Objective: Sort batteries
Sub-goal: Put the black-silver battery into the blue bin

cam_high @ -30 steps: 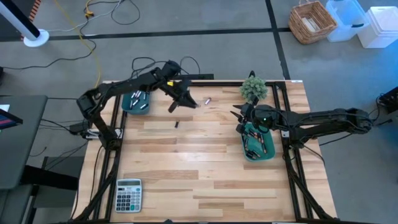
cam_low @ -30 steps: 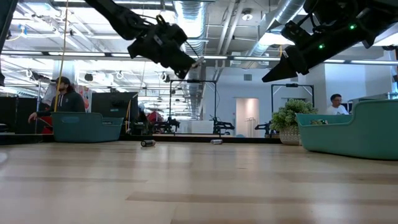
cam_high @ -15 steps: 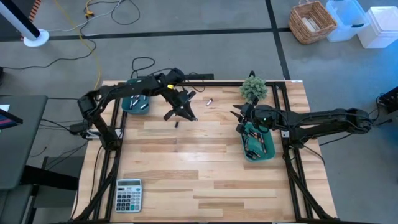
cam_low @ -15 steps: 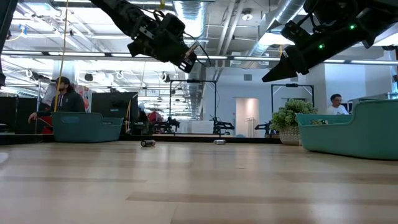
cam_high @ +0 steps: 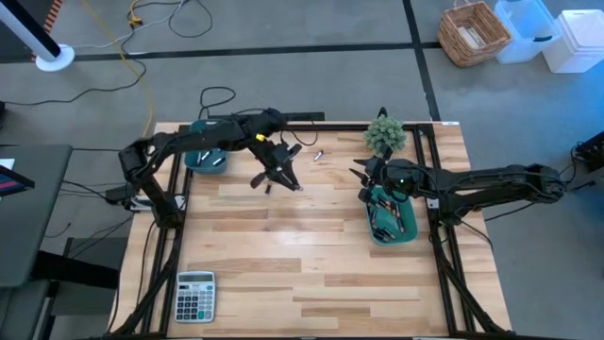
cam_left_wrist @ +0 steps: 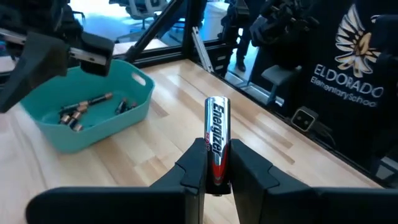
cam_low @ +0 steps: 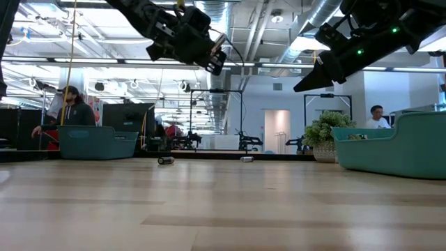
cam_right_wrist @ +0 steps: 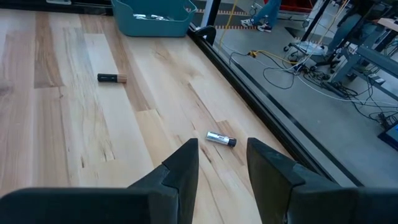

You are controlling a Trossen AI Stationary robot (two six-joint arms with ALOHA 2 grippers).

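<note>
The left gripper [cam_left_wrist: 216,163] has its fingers [cam_left_wrist: 194,171] clamped on an upright silver battery [cam_left_wrist: 217,138], lifted clear above the worktop [cam_high: 311,255] for carrying to a teal bin [cam_left_wrist: 87,118], while the right gripper [cam_right_wrist: 222,163], fingers parted and empty, waits to the right of a loose battery [cam_right_wrist: 221,139] near the far edge.

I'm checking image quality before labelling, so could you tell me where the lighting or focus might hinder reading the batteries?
Left wrist view: held battery sharp, its print legible. Low view: bright ceiling lights silhouette both arms; the table's near boards are soft. High view: even light, loose batteries are only specks. Right wrist view: silver battery clear, no glare.
</note>
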